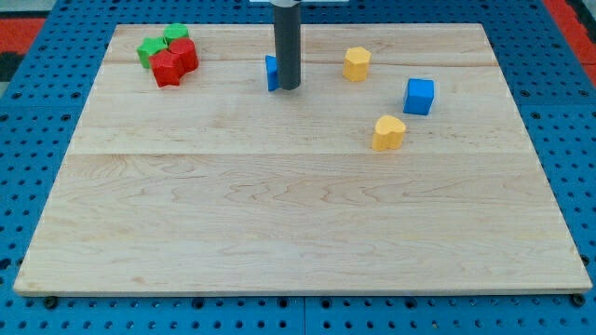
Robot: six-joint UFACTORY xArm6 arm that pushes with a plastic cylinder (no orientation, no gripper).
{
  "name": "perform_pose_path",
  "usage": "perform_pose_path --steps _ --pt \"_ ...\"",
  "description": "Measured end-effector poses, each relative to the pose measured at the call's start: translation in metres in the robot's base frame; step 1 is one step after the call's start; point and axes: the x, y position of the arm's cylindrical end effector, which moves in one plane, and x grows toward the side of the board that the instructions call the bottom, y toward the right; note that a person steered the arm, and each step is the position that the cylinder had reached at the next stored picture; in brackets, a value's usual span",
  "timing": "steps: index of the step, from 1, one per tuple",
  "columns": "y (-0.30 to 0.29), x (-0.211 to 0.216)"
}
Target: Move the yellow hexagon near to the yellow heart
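Note:
The yellow hexagon (357, 63) sits near the view's top, right of centre. The yellow heart (388, 132) lies below and slightly right of it, with a gap between them. My rod comes down from the view's top, and my tip (288, 87) rests on the board left of the yellow hexagon, well apart from it. The tip stands right against a blue block (271, 73), which is partly hidden behind the rod.
A blue cube (419, 96) sits right of the hexagon and above the heart. At the view's top left, two red blocks (174, 61) and two green blocks (158, 43) are clustered together. The wooden board (298, 233) lies on a blue pegboard.

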Motion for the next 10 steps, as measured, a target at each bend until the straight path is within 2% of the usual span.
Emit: perform_pose_path --steps 1,2,3,5,8,10 --pt "0.021 -0.032" --pt "0.066 -0.057" --pt "0.107 -0.057" --pt "0.130 -0.055" --pt "0.119 -0.002" --pt "0.125 0.065"
